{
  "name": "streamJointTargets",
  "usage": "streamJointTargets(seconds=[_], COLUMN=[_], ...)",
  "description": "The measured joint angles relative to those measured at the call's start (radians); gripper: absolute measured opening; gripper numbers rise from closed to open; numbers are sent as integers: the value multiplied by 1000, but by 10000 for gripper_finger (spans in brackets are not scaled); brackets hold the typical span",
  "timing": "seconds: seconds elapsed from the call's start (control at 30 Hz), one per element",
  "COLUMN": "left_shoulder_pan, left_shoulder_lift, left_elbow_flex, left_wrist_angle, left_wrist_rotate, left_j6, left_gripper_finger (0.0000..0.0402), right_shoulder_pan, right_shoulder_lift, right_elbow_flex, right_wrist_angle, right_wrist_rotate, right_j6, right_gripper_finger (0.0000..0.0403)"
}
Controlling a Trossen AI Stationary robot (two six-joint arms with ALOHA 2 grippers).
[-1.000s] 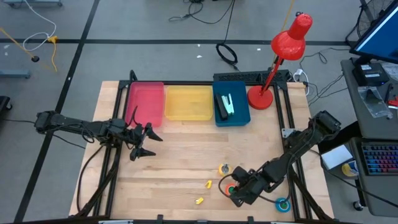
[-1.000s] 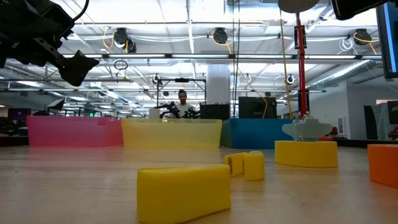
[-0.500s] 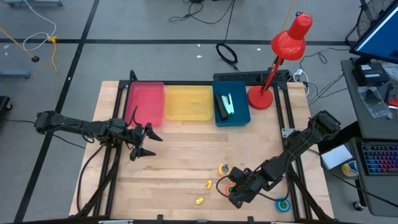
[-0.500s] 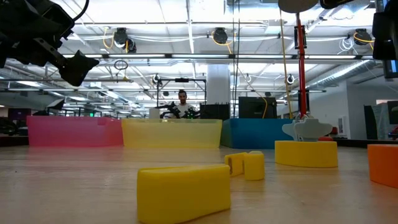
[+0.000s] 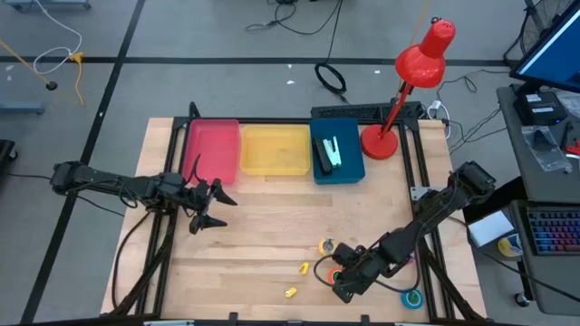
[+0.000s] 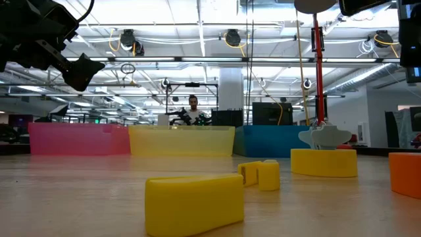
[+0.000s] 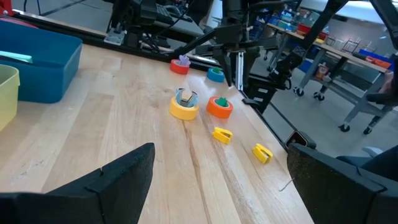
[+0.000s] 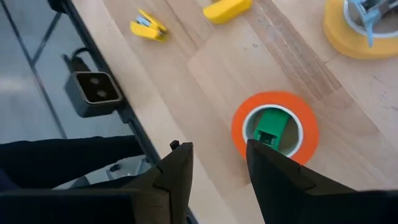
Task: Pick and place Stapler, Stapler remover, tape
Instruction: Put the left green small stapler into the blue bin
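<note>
High view: table fills mid frame. Three bins sit along its top edge: pink bin, yellow bin, blue bin; a stapler already lies in the blue one. Red lamp at upper right. Left gripper hangs mid-left with fingers spread wide and nothing held, parked clear of the work. Right gripper is low, lower right of centre, over the orange tape. Yellow tape just above it, teal tape near the bottom right edge. Two small yellow pieces to the left, probably the staple removers. Open wood between tapes and bins, so a carry looks unobstructed.

Low view: a yellow piece large in the foreground; bins across the back, a person far behind.

Left wrist view: yellow tape and orange tape side by side at centre, red tape and teal tape beyond, close to the table edge.

Right wrist view: fingers half open, empty, standing just beside the orange tape, which has a green insert in its hole. Judged: lining up for a grasp. Table edge runs close at left, so little margin there
</note>
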Motion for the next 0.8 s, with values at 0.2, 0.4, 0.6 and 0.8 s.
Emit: streamJointTargets(seconds=[0.2, 0.4, 0.6, 0.8], left_shoulder_pan=[0, 0, 0, 1], left_shoulder_lift=[0, 0, 0, 0], left_elbow_flex=[0, 0, 0, 0], left_wrist_angle=[0, 0, 0, -6], left_wrist_rotate=[-3, -4, -3, -4], left_j6=[1, 1, 2, 6], left_gripper_finger=[363, 363, 363, 363], right_shoulder_pan=[-12, -37, -48, -51], right_shoulder_lift=[33, 33, 33, 33], right_elbow_flex=[-1, -1, -1, -1], right_wrist_angle=[-3, -33, -32, -31], right_wrist_rotate=[-55, -51, -78, -88], right_j6=[1, -6, -23, -23], right_gripper_finger=[141, 141, 141, 141])
